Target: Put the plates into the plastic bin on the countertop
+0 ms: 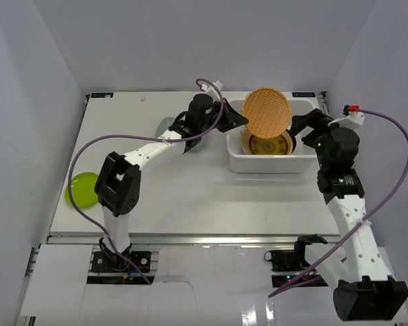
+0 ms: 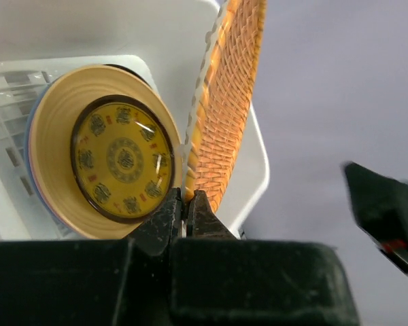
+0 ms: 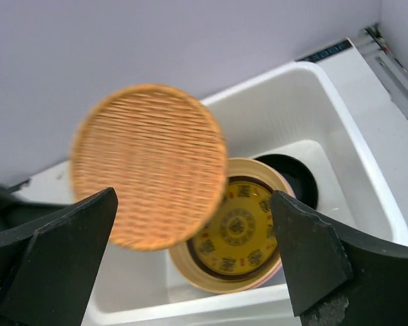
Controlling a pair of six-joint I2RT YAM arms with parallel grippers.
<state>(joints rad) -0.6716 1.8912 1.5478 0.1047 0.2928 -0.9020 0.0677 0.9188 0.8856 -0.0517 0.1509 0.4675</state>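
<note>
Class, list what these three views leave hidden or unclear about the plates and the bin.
- Top view: the orange woven plate hides part of the plastic bin's far side.
- Top view: the left arm covers most of the teal plate.
- Right wrist view: the patterned plate covers most of the black plate.

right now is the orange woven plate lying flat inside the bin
No, the orange woven plate stands on edge above the plastic bin, its rim pinched in the left tool.

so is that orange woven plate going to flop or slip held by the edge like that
Probably stiff: the orange woven plate looks flat and unbent though the left gripper pinches only its rim. Likely light, as that thin pinch carries it. Held on edge, it may swing or slip.
</note>
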